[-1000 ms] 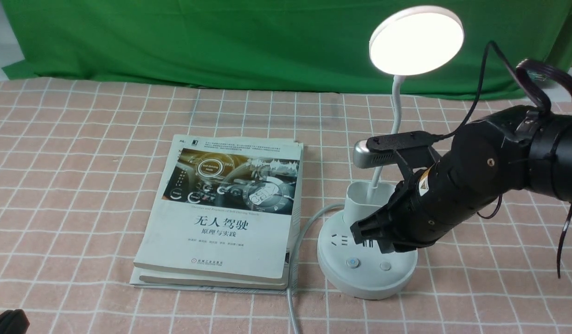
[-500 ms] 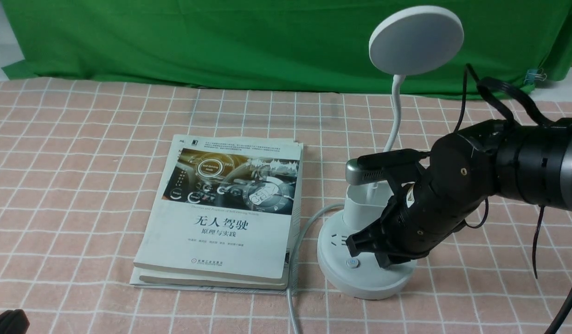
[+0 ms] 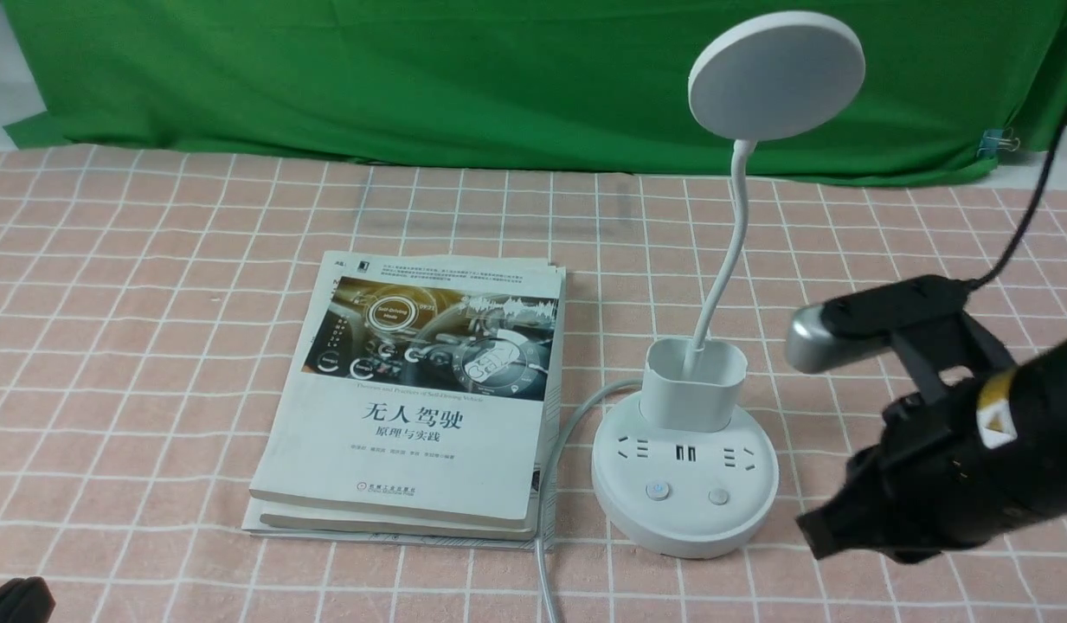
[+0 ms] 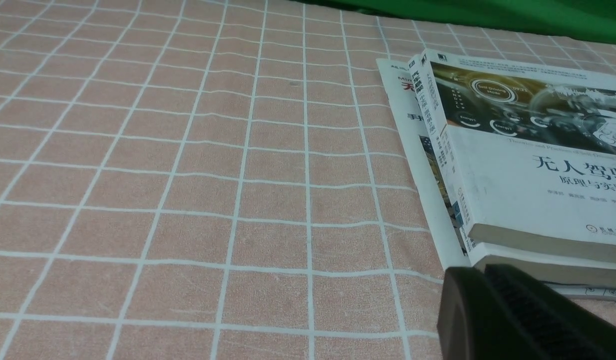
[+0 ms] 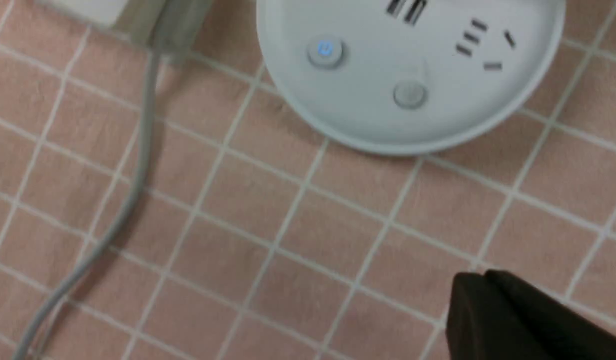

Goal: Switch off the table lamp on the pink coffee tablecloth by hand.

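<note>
The white table lamp [image 3: 684, 484] stands on the pink coffee tablecloth [image 3: 152, 285], right of the books. Its disc head [image 3: 776, 75] is dark, unlit. Its round base [image 5: 387, 115] carries sockets, a blue-lit button [image 3: 658, 491] and a plain button [image 3: 717, 497]; both buttons also show in the right wrist view [image 5: 325, 51]. My right gripper [image 3: 817, 529], the hand, is shut and empty, hovering right of the base and apart from it; it also shows in the right wrist view [image 5: 475, 287]. My left gripper [image 4: 467, 280] is shut and empty, over the cloth near the books' corner.
Two stacked books [image 3: 421, 389] lie left of the lamp; they also show in the left wrist view [image 4: 517, 165]. The lamp's grey cord [image 3: 546, 519] runs between books and base toward the front edge. A green cloth [image 3: 412, 78] hangs at the back.
The lamp head went from lit to dark. My right gripper came down onto the base's right button, then pulled back to the right, off the lamp.
</note>
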